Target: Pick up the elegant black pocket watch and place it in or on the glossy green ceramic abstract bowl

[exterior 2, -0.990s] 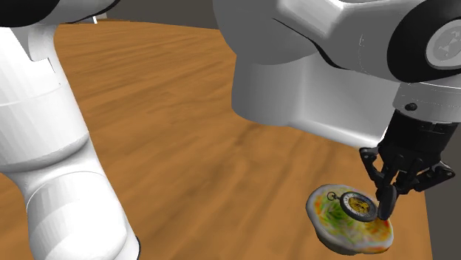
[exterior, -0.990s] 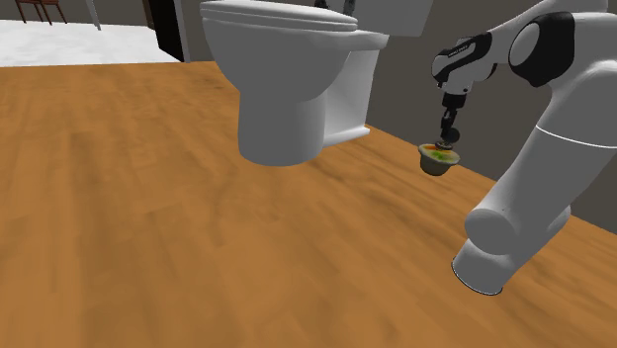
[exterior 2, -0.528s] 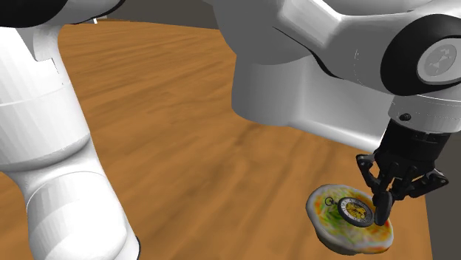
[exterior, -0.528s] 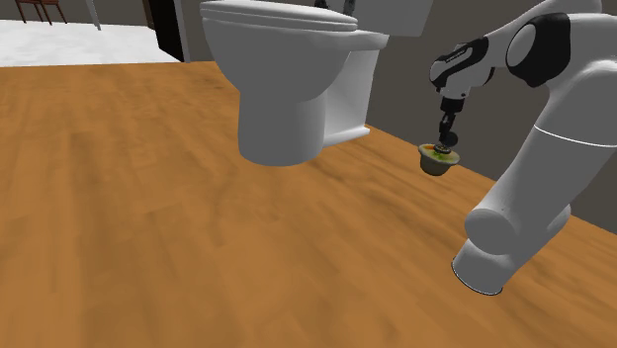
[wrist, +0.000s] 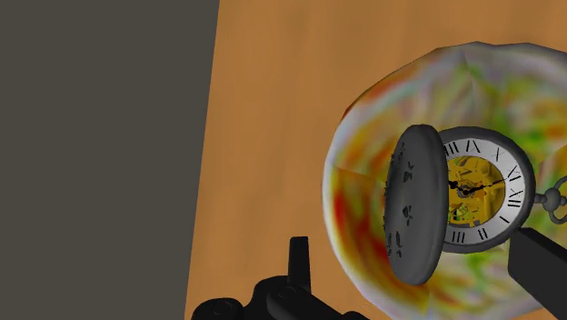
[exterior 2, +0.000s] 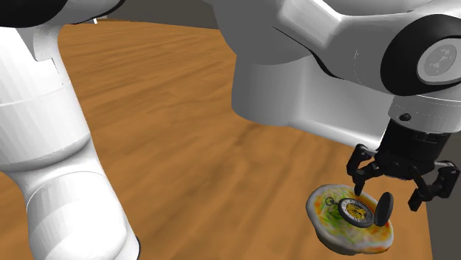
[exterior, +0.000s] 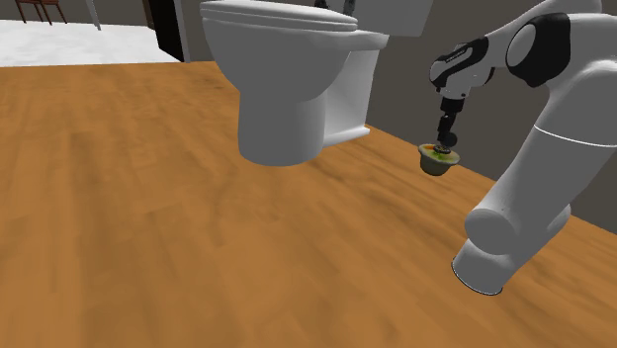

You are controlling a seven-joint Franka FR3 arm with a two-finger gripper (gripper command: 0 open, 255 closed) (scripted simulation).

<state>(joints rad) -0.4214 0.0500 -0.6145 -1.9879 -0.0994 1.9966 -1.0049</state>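
The pocket watch (exterior 2: 357, 213) lies in the mottled green, yellow and orange bowl (exterior 2: 329, 222), with its white dial and gold works facing up and its dark lid (exterior 2: 384, 209) standing open. My gripper (exterior 2: 388, 196) hangs just above it, open, one finger on each side and neither touching the watch. In the wrist view the watch (wrist: 475, 192) rests inside the bowl (wrist: 359, 202) between my fingers (wrist: 298, 258). From the shoulder view the bowl (exterior: 436, 162) stands on the wood surface by the dark wall, directly under the gripper (exterior: 447, 139).
A large white toilet (exterior: 287, 79) stands on the wood surface (exterior: 148, 217) to the shoulder view's left of the bowl. A dark grey wall (wrist: 100, 136) runs close behind the bowl. My white arm (exterior: 534, 168) rises at the shoulder view's right.
The fingers were shut on the watch over the bowl; now they have sprung apart and let it go. The watch rests in the bowl with its lid up.
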